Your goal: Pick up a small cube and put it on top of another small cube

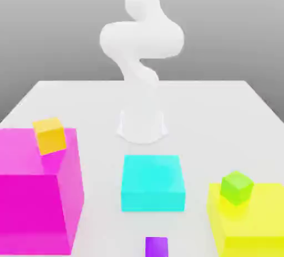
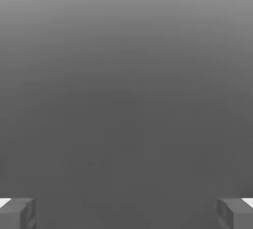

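- On the white worktop [image 1: 233,106], at the very near edge of the exterior view, sat the small purple cube [image 1: 156,246], just in front of the cyan block [image 1: 153,182] and partly cut off by the frame.
- Gripper [image 2: 126,213] was wide open with nothing in it. In the hand view its two fingertips [image 2: 17,213] stood far apart, with only plain grey between them.
- Key relation: the arm [image 1: 141,39] stood upright at the far middle of the worktop, so the purple cube lay well away on the near side, past the cyan block. My guess was the reach would have to come forward over the cyan block and then drop down.
- A cube has no long axis, so I'd say finger alignment to its flat sides was all that mattered.
- Only one arm, so no question which was nearer.
- Count: three small cubes, namely purple, the orange cube [image 1: 50,135] on the magenta block [image 1: 33,195] at the exterior view's left, and the green cube [image 1: 237,187] on the yellow block [image 1: 249,220] at the right.
- Three big blocks in total.
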You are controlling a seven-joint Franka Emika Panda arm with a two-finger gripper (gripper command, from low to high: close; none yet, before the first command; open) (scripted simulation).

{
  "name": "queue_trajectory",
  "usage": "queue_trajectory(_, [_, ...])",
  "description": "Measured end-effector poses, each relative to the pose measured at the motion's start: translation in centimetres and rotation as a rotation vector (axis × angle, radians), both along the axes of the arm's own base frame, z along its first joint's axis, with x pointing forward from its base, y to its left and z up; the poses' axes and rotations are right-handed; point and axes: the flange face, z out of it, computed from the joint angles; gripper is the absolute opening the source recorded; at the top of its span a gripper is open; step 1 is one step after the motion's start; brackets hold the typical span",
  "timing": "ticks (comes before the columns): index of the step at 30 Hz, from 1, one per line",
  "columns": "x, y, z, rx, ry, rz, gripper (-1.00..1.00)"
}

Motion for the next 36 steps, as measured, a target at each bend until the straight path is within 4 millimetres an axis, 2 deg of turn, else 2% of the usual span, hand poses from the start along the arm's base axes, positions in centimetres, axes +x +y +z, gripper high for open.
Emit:
queue_trajectory(3, [3.8, 0.3, -4.5, -0.004, 0.082, -0.005, 0.00])
queue_trajectory(7, [7.9, 0.6, -10.8, -0.007, 0.187, -0.010, 0.00])
queue_trajectory(11, [11.0, 1.0, -17.6, -0.009, 0.291, -0.013, 0.00])
queue_trajectory(15, [13.0, 1.3, -24.8, -0.008, 0.396, -0.014, 0.00])
queue_trajectory(21, [14.1, 1.9, -35.9, -0.003, 0.552, -0.013, 0.00])
queue_trajectory(27, [12.7, 2.5, -47.0, 0.009, 0.708, -0.012, 0.00])
queue_trajectory(32, [12.3, 2.7, -54.1, 0.011, 0.733, -0.012, 0.00])
queue_trajectory(33, [12.3, 2.7, -54.9, 0.011, 0.734, -0.012, -1.00])
queue_trajectory(36, [12.3, 2.7, -54.9, 0.011, 0.734, -0.012, -1.00])
